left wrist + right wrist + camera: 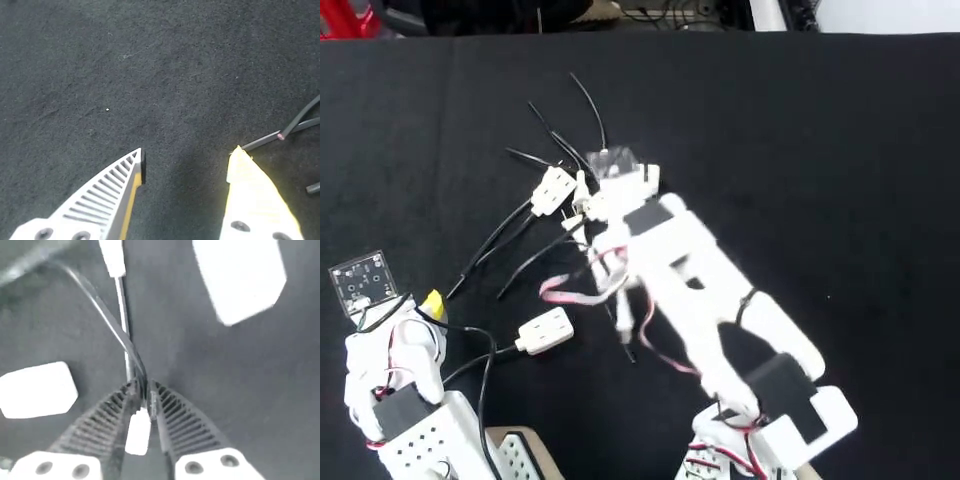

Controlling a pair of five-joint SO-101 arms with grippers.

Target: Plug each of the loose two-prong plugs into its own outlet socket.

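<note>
— What do we see at the left?

— A desk (840,150) under black cloth. Near its left edge a small square circuit board (362,280) sits just above the left arm (405,400) in the high view. The left jaws are spread apart over bare cloth and hold nothing. A few black wire ends (295,131) lie just beside one tip.

— And the sockets?

— We count two. One white outlet socket (545,331) lies flat near the left arm, on a black lead. The other outlet socket (553,190) lies farther back among loose black wires (510,235), just beside the tip of the right arm (720,300).

— Where is the plug?

— At the right jaws, which are clenched on the cord of a white plug (137,432). Its black cord (107,320) runs out past the tips. A pink ribbon cable (565,292) loops out from that arm.

— And the room?

— Beyond the desk's far edge we make out a red object (345,20), then a tangle of cables (665,14), then a pale surface (880,15).
</note>
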